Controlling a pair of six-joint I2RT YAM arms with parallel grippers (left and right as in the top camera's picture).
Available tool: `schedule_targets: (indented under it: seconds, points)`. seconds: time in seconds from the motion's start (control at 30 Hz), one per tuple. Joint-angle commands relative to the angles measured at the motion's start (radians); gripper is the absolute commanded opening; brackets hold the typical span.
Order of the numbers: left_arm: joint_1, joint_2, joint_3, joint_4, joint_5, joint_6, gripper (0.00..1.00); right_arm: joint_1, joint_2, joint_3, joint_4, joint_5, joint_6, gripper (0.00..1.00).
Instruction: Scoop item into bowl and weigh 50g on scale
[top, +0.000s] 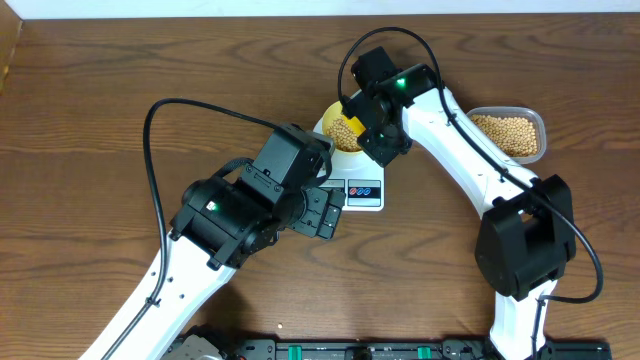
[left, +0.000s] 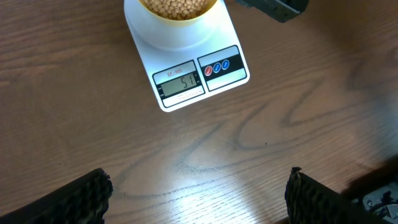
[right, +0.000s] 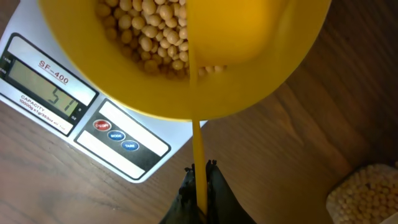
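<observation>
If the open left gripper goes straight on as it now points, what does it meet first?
The left gripper would probably meet the bare brown wooden table first, just short of the white digital kitchen scale; depth is unclear.

Loaded bowl (left: 179, 18) on scale (left: 186, 68).
The pale-yellow bowl sat upright on the white scale's platform, filled with small tan beans (left: 177, 6); the display (left: 180, 83) read 51.
</observation>
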Motion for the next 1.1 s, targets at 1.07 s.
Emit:
schedule_targets:
  seconds: [1.07]
  points:
    - [0.004,-0.013,0.032,-0.003,0.001,0.021,0.92,0.042,0.022,-0.003,-0.017,-0.047,0.042,0.01]
